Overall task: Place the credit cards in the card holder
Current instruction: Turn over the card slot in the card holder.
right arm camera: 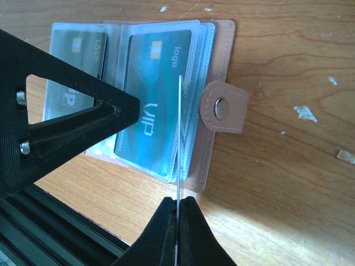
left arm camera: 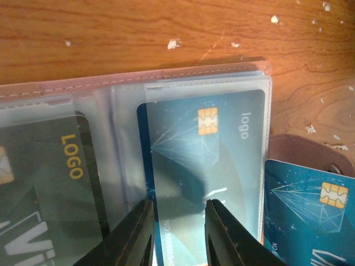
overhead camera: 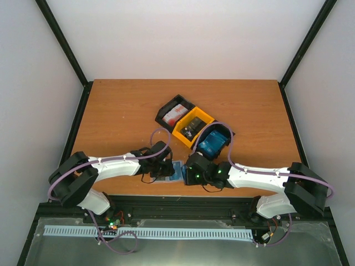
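The pinkish-tan card holder (overhead camera: 173,172) lies open near the table's front edge, between my two grippers. Its clear sleeves hold a blue card (left arm camera: 205,144) and a dark card (left arm camera: 55,183). My left gripper (left arm camera: 177,224) is open, with its fingers low over the sleeve with the blue card. My right gripper (right arm camera: 178,208) is shut on a blue credit card (right arm camera: 179,138), seen edge-on. That card's far end is still outside the holder's (right arm camera: 224,55) right-hand sleeves. The same card shows in the left wrist view (left arm camera: 310,210) over the snap strap.
Three bins stand in a diagonal row behind the holder. A black one holds red-and-white cards (overhead camera: 176,113), a yellow one holds dark cards (overhead camera: 192,127), and another holds blue cards (overhead camera: 213,141). The table's front edge and a black rail (right arm camera: 50,221) lie just beside the holder.
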Available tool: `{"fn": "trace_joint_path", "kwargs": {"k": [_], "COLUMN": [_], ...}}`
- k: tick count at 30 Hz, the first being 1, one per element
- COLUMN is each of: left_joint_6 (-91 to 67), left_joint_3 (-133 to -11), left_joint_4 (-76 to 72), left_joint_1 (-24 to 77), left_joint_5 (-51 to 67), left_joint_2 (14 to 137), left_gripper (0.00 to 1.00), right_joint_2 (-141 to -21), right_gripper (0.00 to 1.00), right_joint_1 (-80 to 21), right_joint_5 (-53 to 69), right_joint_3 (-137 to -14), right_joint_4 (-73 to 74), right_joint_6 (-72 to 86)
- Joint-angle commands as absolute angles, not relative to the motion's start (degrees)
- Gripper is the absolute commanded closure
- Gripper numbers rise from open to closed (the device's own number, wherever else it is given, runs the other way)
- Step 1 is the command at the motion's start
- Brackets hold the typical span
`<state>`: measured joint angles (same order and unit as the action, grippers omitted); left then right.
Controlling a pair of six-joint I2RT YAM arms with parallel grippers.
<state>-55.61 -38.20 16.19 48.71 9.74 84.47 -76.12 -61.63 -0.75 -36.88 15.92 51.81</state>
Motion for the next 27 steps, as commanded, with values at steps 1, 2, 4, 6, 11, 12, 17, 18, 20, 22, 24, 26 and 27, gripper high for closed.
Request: {"fn": "trace_joint_path", "kwargs": {"k": [1,2,4,6,11,12,17,18,20,22,24,26,27], "left_joint_6": [-55.49,-55.54,-55.49,-55.63,-55.66,-55.76,-55.76,-55.78,-55.83,-55.81,-55.83,-55.81,-55.91], "left_joint_3": [-37.36,-37.31,-37.31,-37.23,-37.09,-37.01,-37.09,-37.09,-37.06,-37.12,-37.25,-37.24,-37.28], "left_joint_4": [16.18,16.28,16.56,16.73,16.83,16.84,16.70,16.71,16.79,16.83,17.02,17.21,17.40], "left_joint_1": [49.13,49.13,49.14,49.13,49.13,49.17,49.18,49.15,49.13,49.13,49.14,49.13,49.14], "left_joint_5": [8.79,8.71,8.49,8.36,8.26,8.26,8.26,8.26,8.26,8.26,8.10,7.74,7.36], "left_joint_2": [85.87,86.10,86.21,86.34,86.50,86.52,86.36,86.39,86.22,86.06,85.87,85.17,84.62], "left_gripper": [0.72,0.72,0.72,0.73,0.73,0.73,0.73,0.73,0.73,0.73,0.73,0.73,0.73], "right_joint_2": [-76.76,-76.73,-76.78,-76.70,-76.31,-76.24,-77.25,-77.35,-77.58,-77.75,-77.55,-77.06,-76.81], "right_gripper": [0.97,0.97,0.97,0.97,0.97,0.97,0.97,0.97,0.97,0.97,0.97,0.97,0.97], "right_joint_1": [-61.35,-61.35,-61.29,-61.35,-61.33,-61.29,-61.35,-61.31,-61.34,-61.30,-61.35,-61.31,-61.30], "right_joint_5": [-1.47,-1.74,-2.24,-2.74,-3.83,-3.69,-0.95,-0.53,-0.05,0.28,0.97,1.66,1.89], "right_joint_3": [-36.38,-36.43,-36.60,-36.84,-37.20,-37.18,-37.08,-36.93,-36.90,-37.04,-36.95,-36.68,-36.58], "right_joint_4": [15.59,15.89,16.66,17.10,18.08,17.84,15.51,14.92,14.53,14.28,13.60,12.77,12.41], "right_joint_6": [52.00,52.17,52.49,52.66,53.03,52.91,51.78,51.74,51.54,51.22,51.07,50.97,50.98]}}
